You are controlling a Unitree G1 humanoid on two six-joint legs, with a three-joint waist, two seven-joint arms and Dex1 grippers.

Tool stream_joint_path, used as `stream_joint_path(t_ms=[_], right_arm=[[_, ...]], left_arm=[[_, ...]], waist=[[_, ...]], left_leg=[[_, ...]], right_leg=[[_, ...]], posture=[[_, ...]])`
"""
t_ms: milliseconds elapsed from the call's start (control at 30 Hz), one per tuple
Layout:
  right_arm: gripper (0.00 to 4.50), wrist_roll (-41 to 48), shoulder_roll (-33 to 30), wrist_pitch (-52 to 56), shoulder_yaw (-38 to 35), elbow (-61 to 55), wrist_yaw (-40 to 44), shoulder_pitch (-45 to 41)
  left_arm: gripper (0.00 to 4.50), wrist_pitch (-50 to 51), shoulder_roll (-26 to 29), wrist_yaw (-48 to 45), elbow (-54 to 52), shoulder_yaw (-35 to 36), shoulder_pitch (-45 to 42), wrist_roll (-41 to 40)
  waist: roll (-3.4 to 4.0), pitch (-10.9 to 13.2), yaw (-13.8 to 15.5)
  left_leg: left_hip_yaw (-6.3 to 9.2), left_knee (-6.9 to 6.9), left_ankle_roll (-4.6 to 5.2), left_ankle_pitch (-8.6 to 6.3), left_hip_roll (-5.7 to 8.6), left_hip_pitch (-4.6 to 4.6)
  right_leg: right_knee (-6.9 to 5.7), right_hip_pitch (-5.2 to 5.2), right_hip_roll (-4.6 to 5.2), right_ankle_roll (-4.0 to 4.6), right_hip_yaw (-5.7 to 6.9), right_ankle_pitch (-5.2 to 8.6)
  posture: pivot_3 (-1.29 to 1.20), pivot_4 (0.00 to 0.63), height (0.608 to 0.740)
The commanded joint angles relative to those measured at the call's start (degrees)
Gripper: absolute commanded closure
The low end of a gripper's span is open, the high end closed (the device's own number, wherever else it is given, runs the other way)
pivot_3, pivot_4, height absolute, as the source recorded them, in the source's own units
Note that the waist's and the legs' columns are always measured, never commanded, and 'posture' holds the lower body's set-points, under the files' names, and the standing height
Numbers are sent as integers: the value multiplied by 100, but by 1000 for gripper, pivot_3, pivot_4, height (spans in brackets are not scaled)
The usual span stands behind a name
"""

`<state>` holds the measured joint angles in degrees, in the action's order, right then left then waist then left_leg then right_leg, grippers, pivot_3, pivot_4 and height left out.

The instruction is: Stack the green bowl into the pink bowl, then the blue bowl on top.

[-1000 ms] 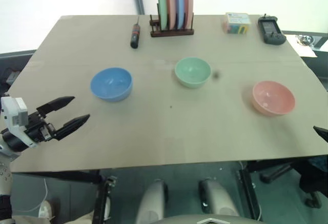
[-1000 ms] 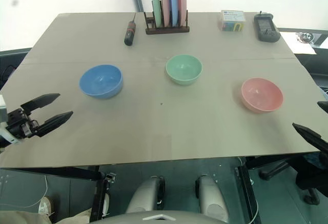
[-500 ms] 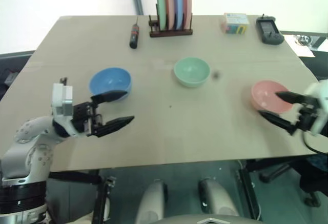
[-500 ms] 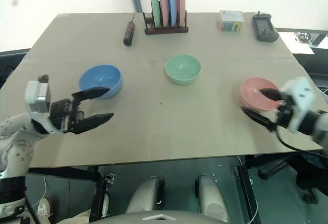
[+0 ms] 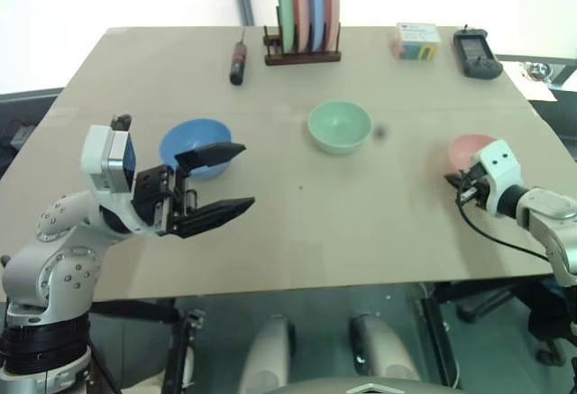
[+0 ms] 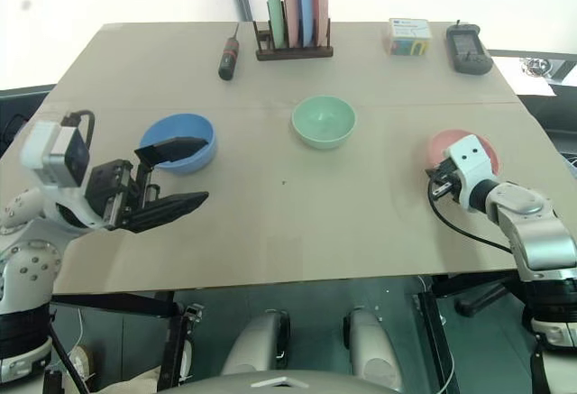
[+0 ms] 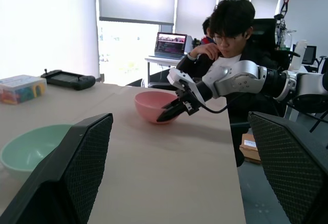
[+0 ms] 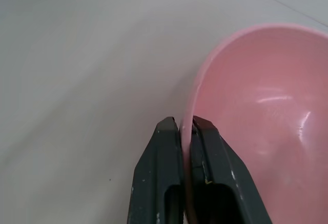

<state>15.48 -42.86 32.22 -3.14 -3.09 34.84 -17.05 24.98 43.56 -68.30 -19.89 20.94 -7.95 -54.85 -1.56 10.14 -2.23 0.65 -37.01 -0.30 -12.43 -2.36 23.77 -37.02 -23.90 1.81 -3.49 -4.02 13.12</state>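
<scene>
Pink bowl (image 8: 256, 106) rim between right hand (image 8: 187, 131) fingers

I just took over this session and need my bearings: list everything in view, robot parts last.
green bowl: one, mint, table centre.
blue bowl: one, left.
pink bowl: one, right, rim pinched.
plate rack: one, dark, far edge; four upright plates, green, pink, blue, pink.
screwdriver: one, black and red, beside rack.
box: one, colourful, far right.
handheld device: one, black, beside box.
person: one, seated beyond table.
left gripper: open, near blue bowl.
right gripper: shut on pink bowl.
</scene>
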Motion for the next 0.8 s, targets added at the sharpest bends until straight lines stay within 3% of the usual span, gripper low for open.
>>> stream_joint_path(t_ms=[33,233,367,500,600,667,733,800], right_arm=[[4454,-59,19,-96,-42,-299,58,-97],[4454,389,-42,124,380,-1728,828,285],[4454,647,249,443,1332,-2894,1059,370],[4454,47,932,247,2315,-2242,954,-341],[4454,102,1217,228,2497,-1815,1192,-703],[3681,33,1331,152,2608,-1445,1347,-999],[3359,-88,1335,49,2689,-1252,1464,-1141],[2331,-126,1346,7,2687,-1187,1521,-1185]], left_arm=[[0,-47,-25,14,-197,176,68,-119],[0,-156,-121,63,-141,165,198,30],[0,-193,-163,58,-75,176,216,80],[0,-171,-117,14,-64,245,275,70],[0,-150,-98,47,-71,287,295,70],[0,-132,-70,62,-113,334,341,63],[0,-90,-49,120,-166,398,398,29],[0,-89,-34,146,-210,456,467,26]], waist=[[0,0,0],[1,1,-3],[0,0,1],[-1,-1,-30],[-3,-2,-8],[-5,-3,34],[-6,-3,15],[-5,-3,4]], left_leg=[[-1,-2,0,0,0,0],[2,-2,0,0,-1,-1],[6,-3,0,0,-3,0],[2,-15,0,0,-8,-4],[2,-30,0,0,-6,-6],[6,-30,0,0,-5,-4],[9,-27,-1,0,-3,0],[8,-26,-1,0,-3,-1]], right_leg=[[-3,0,0,0,-1,0],[-9,-2,-1,-1,-1,0],[-10,-1,-4,-1,1,2],[-19,-1,-6,-9,0,7],[-35,0,-4,-10,0,8],[-36,0,-4,-6,2,6],[-37,-3,-3,4,4,1],[-39,-4,-4,4,3,1]], posture=[[0,150,740],[0,150,740],[0,150,740],[0,150,740],[0,150,740],[0,150,740],[0,150,740],[0,150,740]])
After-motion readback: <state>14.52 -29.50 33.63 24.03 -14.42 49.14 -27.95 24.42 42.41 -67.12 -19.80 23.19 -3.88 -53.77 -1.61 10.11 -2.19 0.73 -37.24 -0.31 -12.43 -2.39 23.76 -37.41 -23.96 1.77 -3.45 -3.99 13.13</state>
